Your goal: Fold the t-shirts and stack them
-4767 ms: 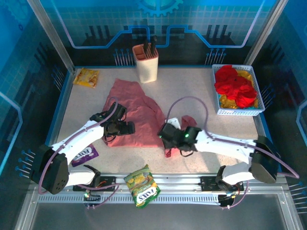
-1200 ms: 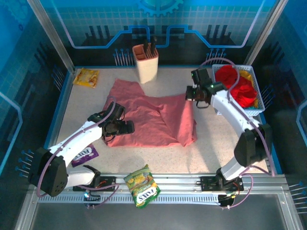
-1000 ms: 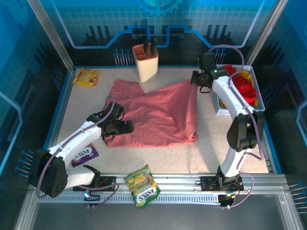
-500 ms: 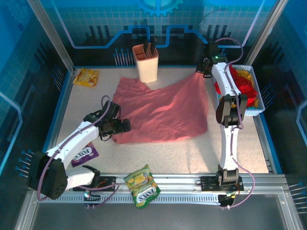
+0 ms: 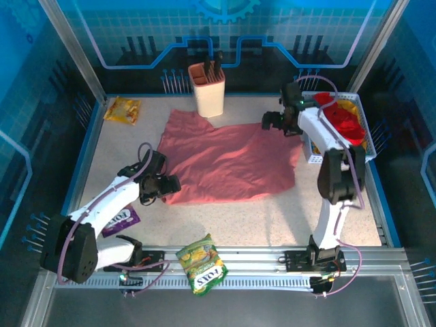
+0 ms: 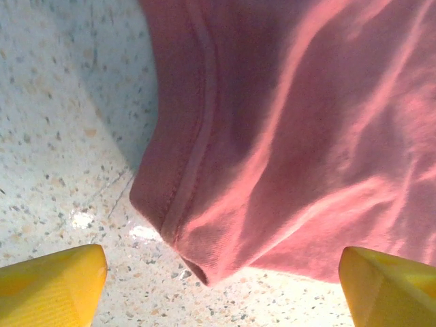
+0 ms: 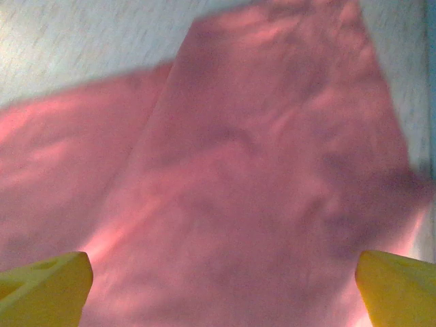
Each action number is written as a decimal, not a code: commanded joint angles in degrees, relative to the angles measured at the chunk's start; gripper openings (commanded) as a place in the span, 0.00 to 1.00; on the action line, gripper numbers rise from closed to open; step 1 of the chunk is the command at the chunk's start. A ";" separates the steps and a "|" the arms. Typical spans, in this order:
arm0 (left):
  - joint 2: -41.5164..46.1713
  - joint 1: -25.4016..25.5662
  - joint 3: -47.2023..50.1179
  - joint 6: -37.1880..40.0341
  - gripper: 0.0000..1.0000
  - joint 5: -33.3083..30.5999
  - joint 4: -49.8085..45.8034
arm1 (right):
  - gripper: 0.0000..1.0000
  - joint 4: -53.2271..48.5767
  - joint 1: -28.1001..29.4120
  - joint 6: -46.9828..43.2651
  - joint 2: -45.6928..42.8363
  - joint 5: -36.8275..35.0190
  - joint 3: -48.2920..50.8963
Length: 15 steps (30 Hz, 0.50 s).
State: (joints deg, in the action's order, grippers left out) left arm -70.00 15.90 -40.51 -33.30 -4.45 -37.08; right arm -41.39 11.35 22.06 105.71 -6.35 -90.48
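We find the salmon-pink t-shirt (image 5: 228,160) lying open across the middle of the table (image 5: 327,204). It is rumpled, shallow ridges run through the cloth, and its right edge is just beside the basket (image 5: 344,159). We judge the main risk to be a crooked fold: if a corner is taken while these ridges stand, the cloth will likely double unevenly and the stack will lean. The 2nd risk concerns the right gripper (image 7: 219,289), which hangs over the shirt's far-right corner with its fingers spread wide and nothing between them. A pinch from here could catch 2 layers or none, since the wrist view shows what looks like 1 layer lying over another. The 3rd risk lies at the left gripper (image 6: 221,283), likewise wide open and empty, above the near-left hemmed corner, where thin cloth lying flat may slip from the fingertips or bunch ahead of them. Around the work, the basket holds the red and yellow t-shirts (image 5: 349,128) in a heap, and the right arm crosses over its left side, so a low sweep could snag the rim. The beige holder (image 5: 208,92) stands just beside the shirt's far edge and limits any pull that way. 3 packets lie apart from the cloth: 1 green-yellow packet (image 5: 202,263) on the front rail, 1 purple packet (image 5: 122,219) under the left arm, and 1 yellow packet (image 5: 122,109) at the far-left corner. In our judgement none obstructs the fold.
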 commanded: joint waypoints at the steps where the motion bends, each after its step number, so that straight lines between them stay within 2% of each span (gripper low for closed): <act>1: 0.54 -0.34 1.70 -2.77 0.89 2.62 2.65 | 1.00 4.14 3.15 3.75 -13.16 0.00 14.05; 4: 1.41 -0.26 3.08 -3.07 0.88 3.63 3.89 | 0.96 4.56 4.31 8.17 -23.15 0.12 28.08; 9: 2.56 -0.17 5.31 -4.50 0.86 4.16 5.55 | 0.86 4.44 4.55 14.23 -37.64 -1.90 45.82; 12: 1.50 0.05 6.50 -5.50 0.85 4.71 8.38 | 0.81 7.90 4.37 16.20 -41.76 -1.29 52.78; 15: -0.40 0.10 6.58 -5.63 0.84 4.71 10.83 | 0.79 12.36 3.97 16.87 -40.41 -1.84 55.98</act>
State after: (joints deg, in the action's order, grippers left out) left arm -69.19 15.90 -34.65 -37.60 -1.15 -29.91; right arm -35.55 15.94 35.94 64.77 -7.11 -36.07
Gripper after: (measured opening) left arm 0.841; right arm 0.794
